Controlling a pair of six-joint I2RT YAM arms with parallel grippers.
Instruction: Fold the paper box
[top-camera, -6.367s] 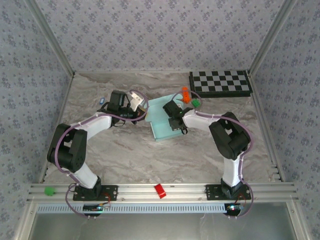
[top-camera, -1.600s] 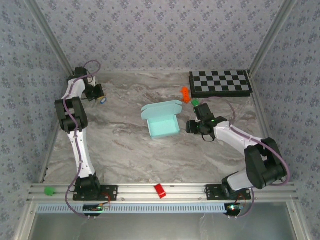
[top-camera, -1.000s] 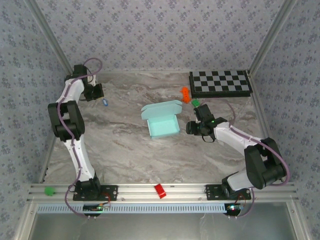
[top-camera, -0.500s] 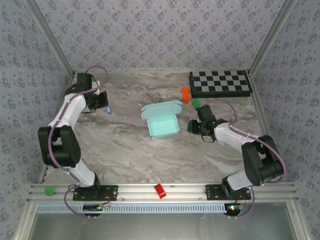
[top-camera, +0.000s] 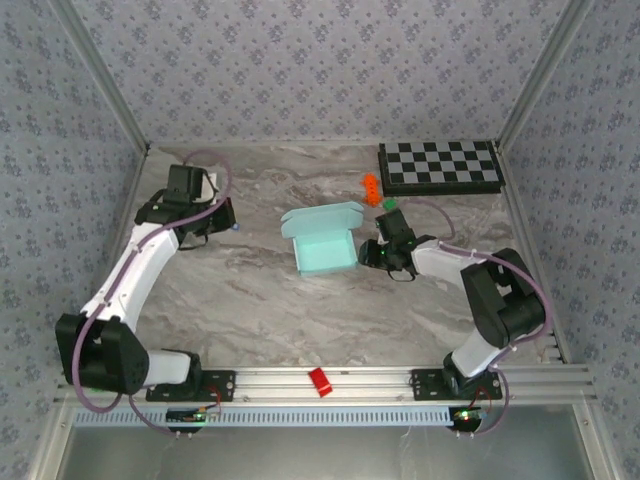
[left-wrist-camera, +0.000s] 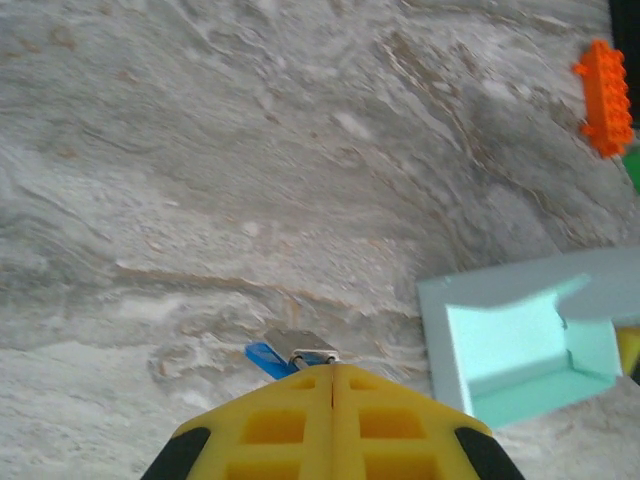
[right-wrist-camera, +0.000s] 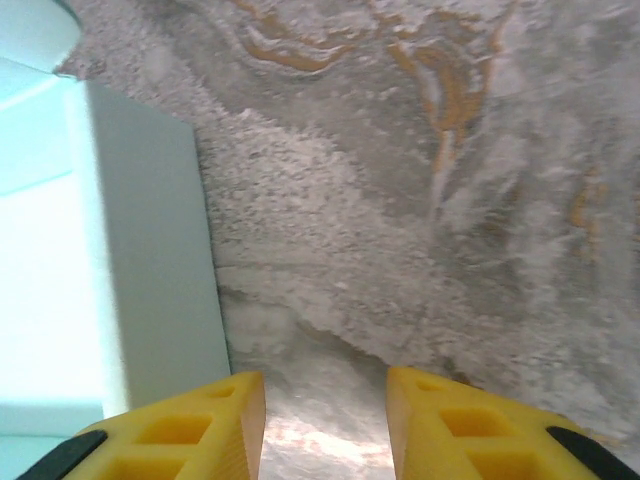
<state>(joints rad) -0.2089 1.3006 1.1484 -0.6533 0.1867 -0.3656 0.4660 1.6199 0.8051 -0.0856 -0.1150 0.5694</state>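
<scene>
The paper box (top-camera: 327, 252) stands mid-table as a pale aqua tray with its lid flap (top-camera: 322, 216) raised at the back. It also appears in the left wrist view (left-wrist-camera: 520, 345). My left gripper (top-camera: 228, 225) hovers to the left of the box, apart from it. Its yellow fingers (left-wrist-camera: 290, 425) are shut on a small blue and silver stick (left-wrist-camera: 295, 352) that pokes out past the tips. My right gripper (top-camera: 372, 255) is low at the box's right side, open, with bare table between its fingers (right-wrist-camera: 180, 430). The box's right wall (right-wrist-camera: 150, 260) lies just beyond the left finger.
A black-and-white checkered board (top-camera: 440, 166) lies at the back right. An orange brick (top-camera: 371, 188) and a green brick (top-camera: 391, 204) sit just behind my right gripper. On the front rail lie a red piece (top-camera: 319, 381) and a green piece (top-camera: 98, 380).
My left arm has swung from the back left corner towards the box, carrying the blue stick. My right gripper has slid left to the box's right wall and its jaws have narrowed.
</scene>
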